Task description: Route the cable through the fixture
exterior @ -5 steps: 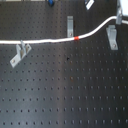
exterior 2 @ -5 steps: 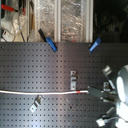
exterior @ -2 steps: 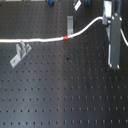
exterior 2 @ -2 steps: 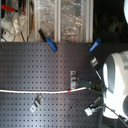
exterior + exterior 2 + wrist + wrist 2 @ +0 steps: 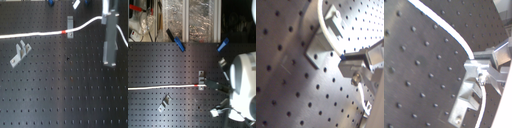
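The white cable [image 5: 35, 35] runs from the first exterior view's left edge across the black board and rises to my gripper [image 5: 110, 22]. Its red band [image 5: 65, 32] lies right beside an upright metal clip [image 5: 70, 22]. In the second exterior view the cable [image 5: 158, 87] ends its flat run at the red band [image 5: 196, 85] next to that clip [image 5: 202, 80], with my gripper [image 5: 221, 86] just past it. My gripper is shut on the cable. In both wrist views the cable [image 5: 323, 25] [image 5: 444, 27] arcs past the clip [image 5: 318, 45] [image 5: 464, 100].
A second metal clip [image 5: 20, 52] [image 5: 164, 102] stands apart from the cable on the perforated board [image 5: 60, 95]. Blue clamps [image 5: 177, 42] [image 5: 223, 44] sit at the board's far edge in the second exterior view, with clutter behind them. The white arm [image 5: 243, 85] covers the second exterior view's right.
The arm has come further into the second exterior view from its right. The cable has been drawn along, and the red band has shifted toward the first exterior view's left, to the clip.
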